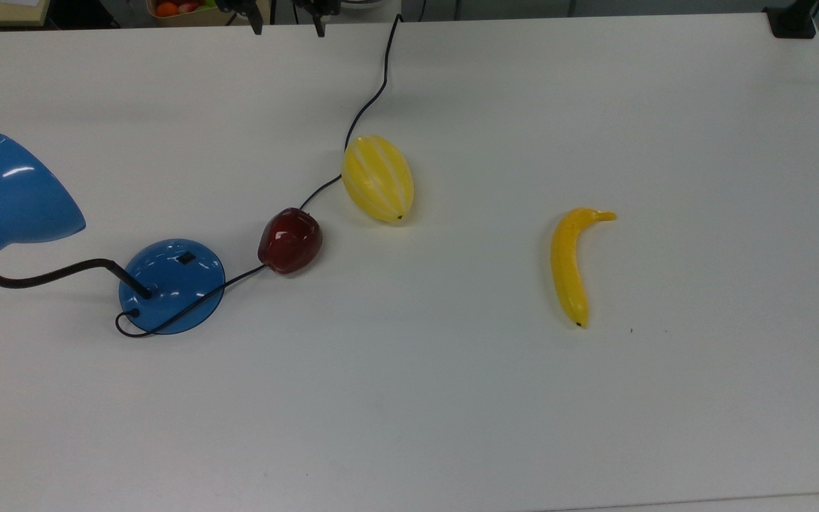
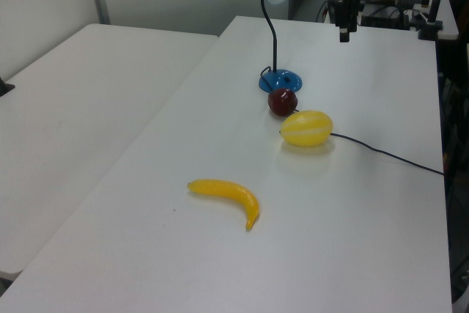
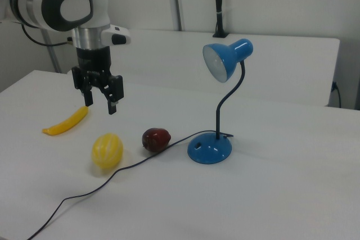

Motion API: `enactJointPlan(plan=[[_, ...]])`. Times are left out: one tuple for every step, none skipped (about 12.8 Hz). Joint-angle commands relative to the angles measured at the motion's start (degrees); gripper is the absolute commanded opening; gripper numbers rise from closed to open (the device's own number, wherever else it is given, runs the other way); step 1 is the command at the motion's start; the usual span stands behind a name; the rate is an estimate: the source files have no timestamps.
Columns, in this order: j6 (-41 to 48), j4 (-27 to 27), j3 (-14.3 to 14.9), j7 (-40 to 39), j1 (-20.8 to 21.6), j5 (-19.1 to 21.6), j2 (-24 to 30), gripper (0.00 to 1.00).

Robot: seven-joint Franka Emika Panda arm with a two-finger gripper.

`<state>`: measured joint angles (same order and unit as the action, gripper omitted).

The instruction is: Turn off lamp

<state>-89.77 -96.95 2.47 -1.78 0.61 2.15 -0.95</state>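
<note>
On the desk (image 1: 452, 412), at the top view's far left, stands the lamp (image 1: 171, 284): a glossy blue cone shade on a black bendy neck, rising from a round domed base with a small black switch (image 1: 185, 259) set into its top. It looks hard, slick and light, so a sideways shove would likely slide the base or rock the tall neck; the sensible contact is a straight downward press on the switch, not a grasp. Its thin black cord (image 1: 370, 99) loops from the base and trails off toward the desk's far edge. Just right of the base lies a shiny dark red apple (image 1: 290, 240), then a ribbed yellow melon (image 1: 378, 178), both smooth and rounded and touching the cord. Well right of the lamp lies a curved yellow banana (image 1: 569, 264). The gripper (image 3: 99, 95) hangs above the desk, well apart from the lamp, its fingers (image 3: 112, 106) spread and holding nothing.
</note>
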Motion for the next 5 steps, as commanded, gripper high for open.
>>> enactJointPlan(plan=[[1.18, 1.41, 0.52, -1.39, -0.34, 0.66, 0.77, 1.00], [1.35, 1.42, 0.61, -1.38, -0.34, 0.66, 0.86, 1.00], [1.53, 1.42, 0.70, -0.86, -0.26, 0.66, 0.95, 1.00], [1.53, 1.16, 0.70, -0.68, -0.34, 0.66, 1.03, 1.00], [1.53, 1.15, 0.70, -0.59, -0.34, 0.75, 1.04, 1.00]])
